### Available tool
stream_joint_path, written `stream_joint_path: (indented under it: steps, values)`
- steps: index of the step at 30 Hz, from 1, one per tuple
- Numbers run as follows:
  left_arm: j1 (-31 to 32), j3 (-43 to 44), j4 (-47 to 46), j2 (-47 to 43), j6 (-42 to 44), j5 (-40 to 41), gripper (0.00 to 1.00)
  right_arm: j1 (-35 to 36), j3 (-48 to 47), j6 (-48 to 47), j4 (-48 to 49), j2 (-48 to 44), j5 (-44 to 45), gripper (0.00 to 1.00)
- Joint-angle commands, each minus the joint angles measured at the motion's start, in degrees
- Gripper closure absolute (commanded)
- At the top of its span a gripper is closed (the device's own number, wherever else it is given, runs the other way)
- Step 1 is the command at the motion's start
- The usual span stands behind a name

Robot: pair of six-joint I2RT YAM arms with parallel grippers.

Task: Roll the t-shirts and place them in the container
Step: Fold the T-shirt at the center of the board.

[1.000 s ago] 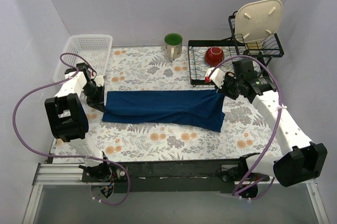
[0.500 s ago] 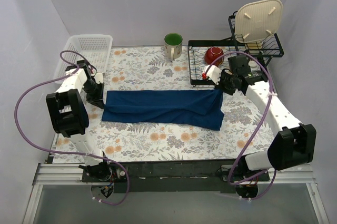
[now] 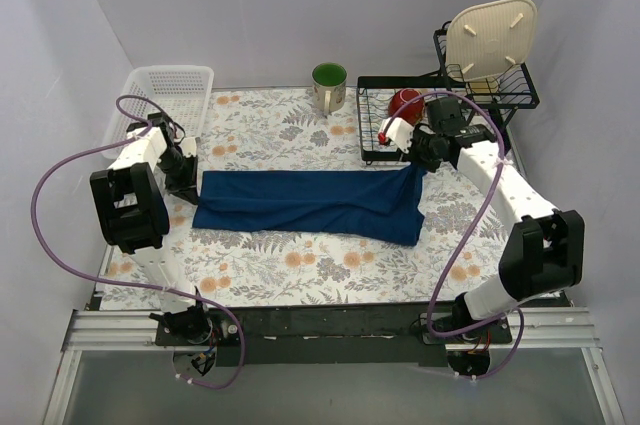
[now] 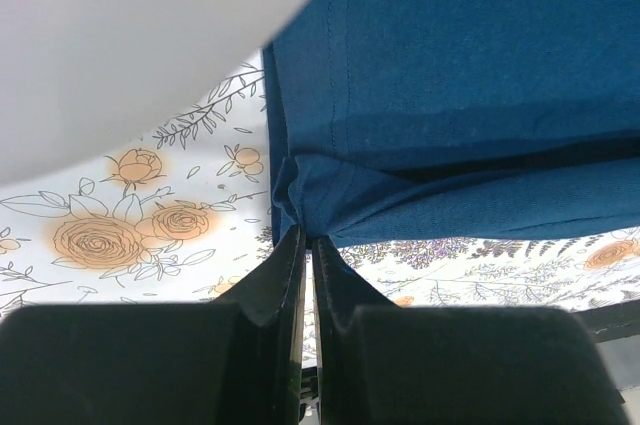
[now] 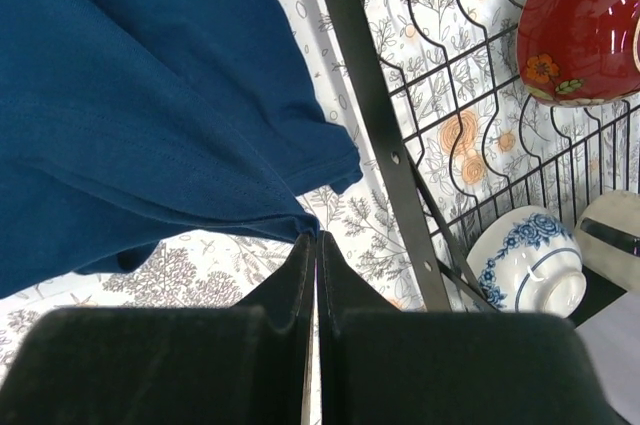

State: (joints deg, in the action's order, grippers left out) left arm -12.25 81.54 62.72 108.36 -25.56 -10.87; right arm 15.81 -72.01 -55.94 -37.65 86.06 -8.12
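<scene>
Navy t-shirt [image 3: 310, 203] lies as a long folded strip across the flowery table [image 3: 300, 140], with the left gripper [image 4: 305, 240] and right gripper [image 5: 317, 238] each pinched tight on one end. A wire dish rack [image 5: 370, 95] with a red bowl [image 5: 585, 25] crowds the right one. A white blur [image 4: 130, 35] blocks a corner of the left wrist view, no idea what it is.

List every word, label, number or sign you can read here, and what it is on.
None: no text can be read in any view.
The t-shirt shows plain blue cloth, no print in view.
The red bowl and the blue-and-white bowl carry only flower patterns, as does the table cover.
</scene>
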Motion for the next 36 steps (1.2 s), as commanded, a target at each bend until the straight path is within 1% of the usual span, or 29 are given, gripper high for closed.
stream_joint_path:
  steps: [1,10,13,15,16,17,18,19,20,21,22,23,25,26,27,28,29,30,31,32,33,34,36]
  values:
    - [-0.14,2.57,-0.76,-0.16,-0.28,1.03,1.0,-0.26,-3.31,-1.62,2.49,2.0,-0.49,0.99]
    - [-0.05,4.33,-0.93,1.68,-0.45,0.68,1.0,-0.26,-3.84,-1.27,3.99,5.78,0.39,0.99]
    - [-0.14,4.51,-0.76,1.86,-0.54,0.77,0.92,-0.26,-3.84,-0.75,5.03,6.75,0.82,0.99]
    - [-0.14,4.07,-0.67,0.29,-0.8,1.2,0.76,-0.34,-3.67,0.56,6.88,7.45,1.26,0.99]
    - [-0.14,3.46,-0.84,-0.77,-0.89,1.12,0.71,-0.26,-3.84,2.31,8.1,7.89,1.18,0.96]
    - [-0.14,3.1,-1.1,-2.0,-0.89,1.12,0.66,-0.26,-5.32,3.63,8.29,9.02,1.35,0.92]
    - [-0.14,2.75,-1.11,-4.53,-0.98,1.12,0.64,-0.26,-6.38,5.04,8.03,9.82,1.61,0.85]
    - [-0.14,2.05,-1.19,-6.04,-0.89,1.12,0.61,-0.26,-7.7,6.53,8.03,10.44,2.05,0.73]
    - [-0.05,1.61,-1.54,-7.53,-0.98,0.86,0.57,-0.26,-8.67,9.51,8.29,10.79,3.01,0.69]
    - [-0.14,1.0,-1.81,-8.85,-0.63,0.42,0.56,-0.26,-9.46,10.06,8.21,10.45,3.37,0.66]
    - [-0.14,-0.23,-1.9,-11.3,-0.28,-1.76,0.56,-0.34,-9.38,10.06,8.21,9.75,3.46,0.6]
    - [-0.05,-0.93,-2.25,-12.11,-0.02,-2.57,0.56,-0.26,-9.03,9.98,8.29,7.91,3.81,0.52]
    - [0.03,-2.6,-2.51,-12.73,0.77,-3.62,0.56,-0.26,-7.8,9.63,7.34,6.06,4.34,0.47]
    - [0.03,-3.74,-2.43,-12.38,0.86,-3.72,0.56,-0.26,-7.54,9.28,6.11,4.92,4.17,0.47]
    - [0.21,-4.1,-2.34,-12.12,1.3,-3.98,0.56,-0.26,-7.36,8.66,2.18,4.3,3.9,0.47]
    - [0.21,-4.45,-2.25,-11.94,1.3,-4.15,0.57,-0.34,-6.14,8.4,0.31,3.68,3.38,0.47]
    - [0.21,-5.5,-2.86,-12.11,1.3,-4.59,0.57,-0.34,-5.17,7.87,-1.27,2.02,1.72,0.47]
    - [0.38,-6.12,-3.39,-12.29,1.48,-4.86,0.56,-0.26,-3.94,6.39,-4.68,0.96,0.57,0.47]
    - [0.47,-6.91,-4.0,-12.38,1.91,-4.95,0.58,-0.34,-0.8,4.89,-6.37,-0.01,-0.83,0.47]
    - [0.47,-7.7,-5.4,-12.55,2.44,-5.38,0.59,-0.34,0.63,3.14,-8.56,-1.93,-4.5,0.47]
    - [0.56,-9.54,-6.02,-12.47,2.71,-5.3,0.6,-0.34,2.38,1.55,-10.32,-2.73,-6.02,0.47]
    - [0.82,-10.25,-7.6,-12.29,3.41,-5.39,0.61,-0.26,4.83,-1.77,-13.99,-3.52,-7.25,0.47]
    - [1.09,-12.18,-9.45,-11.24,3.59,-5.21,0.62,-0.34,7.4,-3.99,-16.05,-4.67,-8.84,0.47]
